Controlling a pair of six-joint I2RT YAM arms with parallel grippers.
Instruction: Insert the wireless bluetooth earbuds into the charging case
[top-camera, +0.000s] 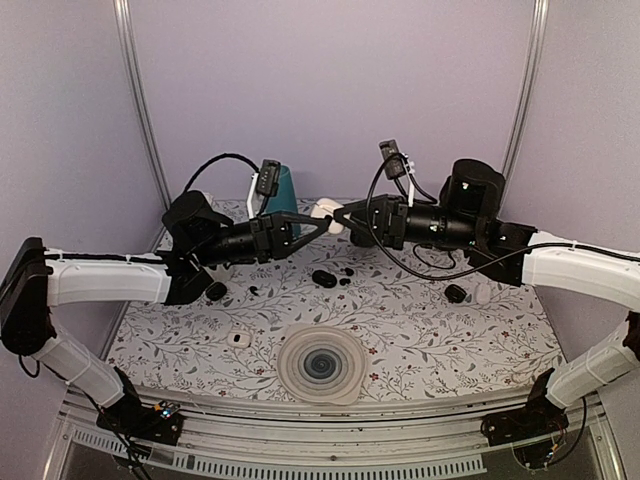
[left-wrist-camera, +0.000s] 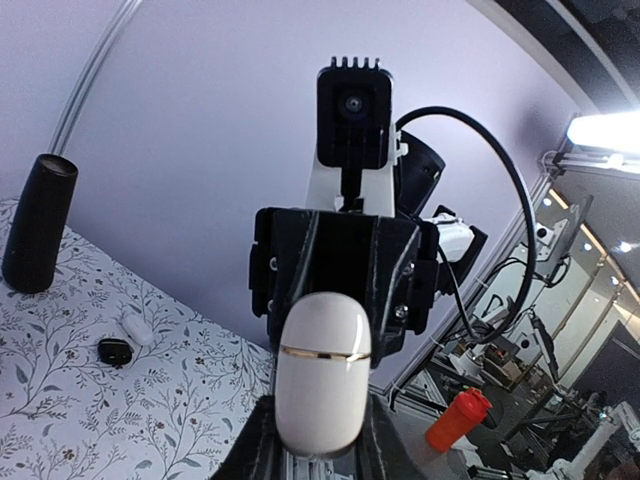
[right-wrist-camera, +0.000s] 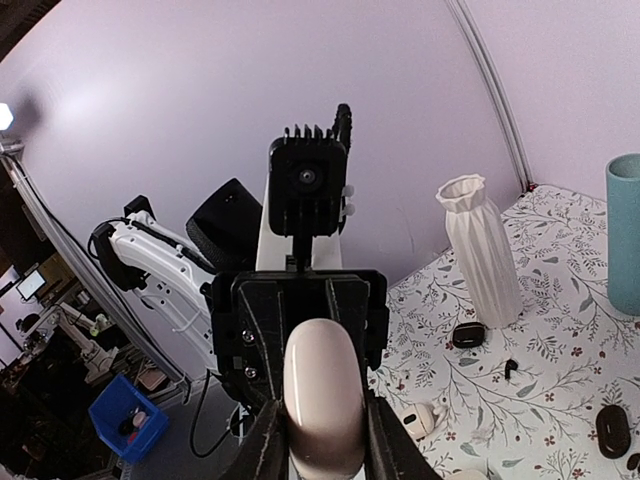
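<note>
Two pincers share one load here: your left pincer (top-camera: 322, 221) pinches the white charging case (top-camera: 328, 212) by one end. Your right pincer (top-camera: 342, 213) looks pressed onto the other end. The case hangs in the air above the bench (top-camera: 450, 340), toward 12 o'clock from the ribbed disc (top-camera: 320, 365). The gold seam reads as closed in the left wrist view, so you have yet to pry the lid. That is where I judge the risk lies: if the arms pull unevenly, the smooth shell may twist out of one grip and fall. The earbuds (top-camera: 346, 279) lie on the bench, tiny black buds at 3 o'clock of a black oval case (top-camera: 323, 277), and a dropped case could scatter them. They look small and glossy, so your pinch on them may squirt them away.
</note>
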